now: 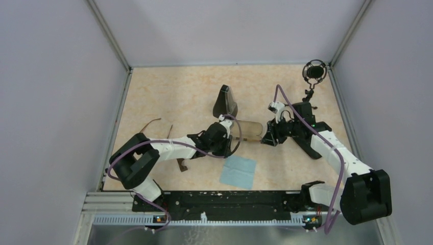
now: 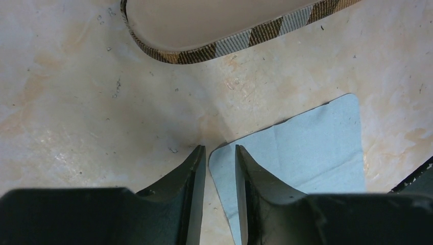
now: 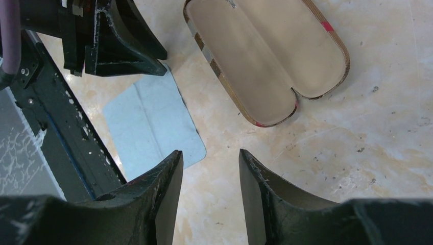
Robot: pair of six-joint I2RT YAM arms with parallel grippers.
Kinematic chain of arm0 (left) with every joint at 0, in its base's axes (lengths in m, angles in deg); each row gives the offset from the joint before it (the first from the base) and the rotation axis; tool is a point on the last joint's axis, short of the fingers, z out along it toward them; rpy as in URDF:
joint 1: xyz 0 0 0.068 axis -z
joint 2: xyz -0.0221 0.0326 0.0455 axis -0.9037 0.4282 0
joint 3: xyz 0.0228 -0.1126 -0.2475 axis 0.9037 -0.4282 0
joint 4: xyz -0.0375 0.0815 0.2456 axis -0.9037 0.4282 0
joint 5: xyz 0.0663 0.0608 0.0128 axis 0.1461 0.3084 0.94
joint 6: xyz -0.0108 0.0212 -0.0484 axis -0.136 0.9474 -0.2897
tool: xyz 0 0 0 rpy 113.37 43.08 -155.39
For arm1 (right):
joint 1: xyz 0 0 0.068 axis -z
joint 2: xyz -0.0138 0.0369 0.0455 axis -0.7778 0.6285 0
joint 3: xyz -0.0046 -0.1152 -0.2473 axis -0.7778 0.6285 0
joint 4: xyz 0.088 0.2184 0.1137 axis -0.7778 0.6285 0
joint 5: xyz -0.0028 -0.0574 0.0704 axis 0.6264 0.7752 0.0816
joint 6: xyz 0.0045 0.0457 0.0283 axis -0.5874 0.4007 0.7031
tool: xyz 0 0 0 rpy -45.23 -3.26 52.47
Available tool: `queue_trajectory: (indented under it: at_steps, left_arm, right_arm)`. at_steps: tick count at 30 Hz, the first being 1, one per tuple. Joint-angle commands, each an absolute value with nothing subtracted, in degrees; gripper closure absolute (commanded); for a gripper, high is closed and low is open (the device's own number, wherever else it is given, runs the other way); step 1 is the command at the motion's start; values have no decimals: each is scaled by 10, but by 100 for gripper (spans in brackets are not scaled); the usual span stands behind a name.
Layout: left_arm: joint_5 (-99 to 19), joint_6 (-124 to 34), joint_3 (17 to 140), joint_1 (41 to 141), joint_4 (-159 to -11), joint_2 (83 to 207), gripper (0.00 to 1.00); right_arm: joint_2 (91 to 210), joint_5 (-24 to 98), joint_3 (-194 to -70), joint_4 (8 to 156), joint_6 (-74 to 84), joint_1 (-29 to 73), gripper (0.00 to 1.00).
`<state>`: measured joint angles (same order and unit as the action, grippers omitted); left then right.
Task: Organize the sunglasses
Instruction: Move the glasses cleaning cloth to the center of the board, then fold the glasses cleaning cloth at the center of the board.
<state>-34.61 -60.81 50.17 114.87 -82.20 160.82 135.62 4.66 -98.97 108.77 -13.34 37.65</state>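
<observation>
Thin brown sunglasses temples [image 1: 152, 122] stick out on the table behind my left arm, the frame partly hidden by the arm. A small brown piece [image 1: 181, 165] lies just below that arm; I cannot tell which pair it belongs to. No amber lenses show. My left gripper [image 1: 231, 144] [image 2: 219, 148] is slightly open and empty, low over the corner of a blue cloth [image 2: 306, 148]. My right gripper [image 1: 266, 137] [image 3: 209, 151] is open and empty, beside the open plaid case [image 1: 250, 130] [image 3: 265, 56], whose inside is empty.
The plaid case's rim [image 2: 224, 46] lies just ahead of the left fingers. A black triangular case [image 1: 224, 102] stands behind the left gripper. The blue cloth [image 1: 238, 171] [image 3: 148, 122] lies near the front rail [image 3: 51, 127]. A black microphone-like stand [image 1: 314, 71] is at the back right corner.
</observation>
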Motion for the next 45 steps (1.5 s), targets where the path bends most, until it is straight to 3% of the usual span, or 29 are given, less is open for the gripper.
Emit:
queue_trajectory:
  at_steps: [1, 9, 21, 28, 45]
  left_arm:
    - [-380, -601, 511, 1147, -820, 1622, 68]
    - [-384, -593, 506, 1147, -811, 1614, 76]
    - [-370, -605, 491, 1142, -863, 1619, 100]
    - [-366, -629, 451, 1137, -894, 1582, 100]
    - [-374, -646, 418, 1134, -924, 1563, 100]
  right_arm:
    - [1364, 35, -999, 1078, -144, 372, 55]
    - [1367, 37, -999, 1078, -145, 372, 55]
    - [1415, 41, -1005, 1087, -163, 321, 63]
    - [1498, 82, -1023, 1091, -163, 258, 71]
    - [1574, 170, -1034, 1092, -167, 194, 64]
